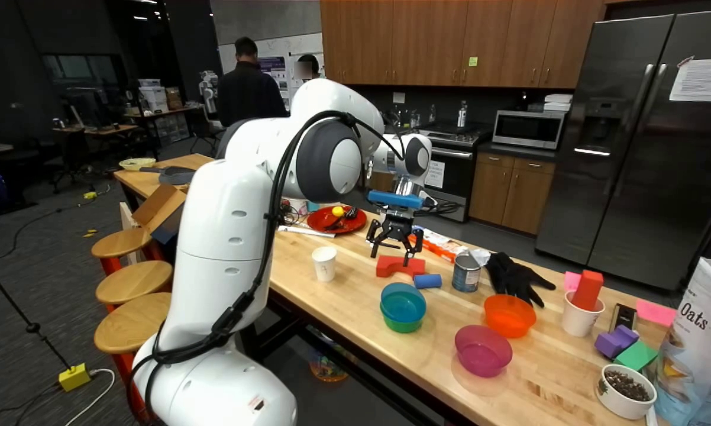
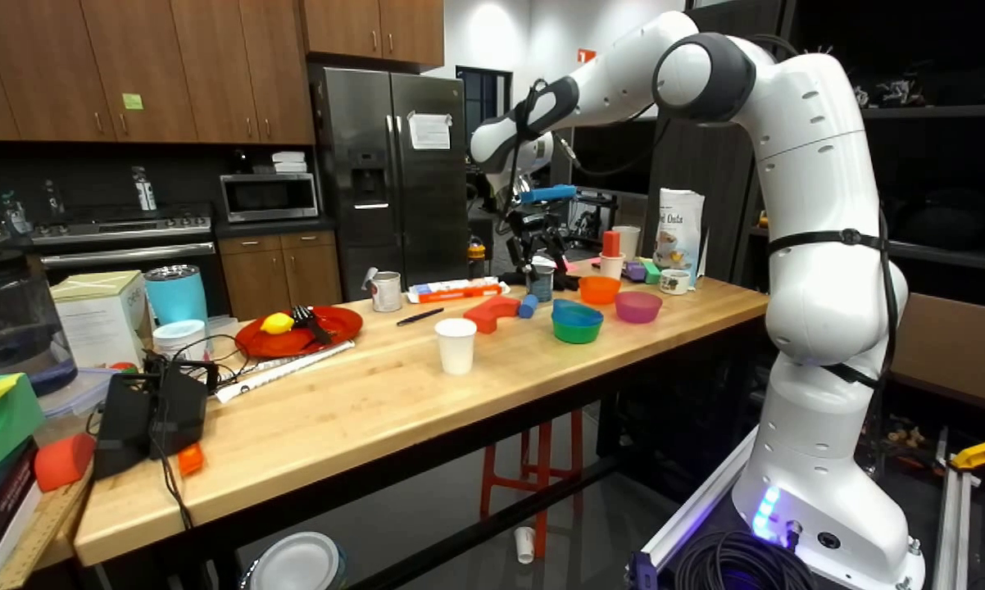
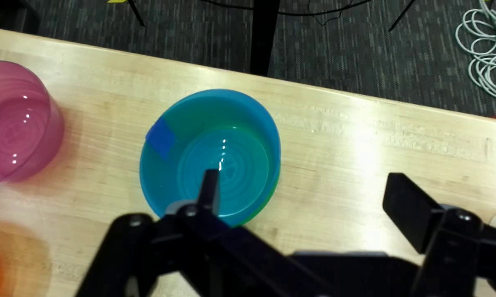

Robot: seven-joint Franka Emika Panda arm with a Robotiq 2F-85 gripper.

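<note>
My gripper (image 1: 391, 255) is open and empty, pointing down above the table; it also shows in an exterior view (image 2: 544, 266) and in the wrist view (image 3: 303, 181). A red arch-shaped block (image 1: 385, 268) lies below it, with a blue cylinder (image 1: 428, 281) beside the block. A blue bowl (image 1: 403, 300) sits nested in a green bowl (image 1: 403, 325) near the table's front edge. In the wrist view the left finger overlaps the blue bowl (image 3: 235, 165), apparently well above it. The red block and blue cylinder do not show in the wrist view.
A white paper cup (image 1: 325, 265), a metal can (image 1: 466, 273), a black glove (image 1: 512, 277), a pink bowl (image 1: 483, 352) and an orange bowl (image 1: 510, 318) stand around. A red plate (image 2: 341, 321) is farther along the table. An oats bag (image 1: 692, 349) stands at the far end.
</note>
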